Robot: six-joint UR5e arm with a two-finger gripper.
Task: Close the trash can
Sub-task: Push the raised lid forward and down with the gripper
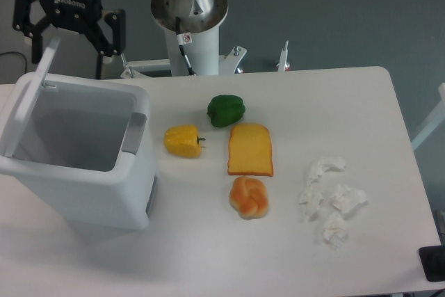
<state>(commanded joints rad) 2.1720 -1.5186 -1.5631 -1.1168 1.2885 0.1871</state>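
Gripper [68, 46]: jaws spread wide, empty, straddling the raised lid [28, 95] edge. Trash can [83, 154]: directly beneath, open. Risk: lid slips off a finger and falls back open.

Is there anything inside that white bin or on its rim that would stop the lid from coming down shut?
Nothing visible. The trash can looks empty inside, its rim bare, and the raised lid has free space beneath it. The open gripper hangs just behind the lid's top edge.
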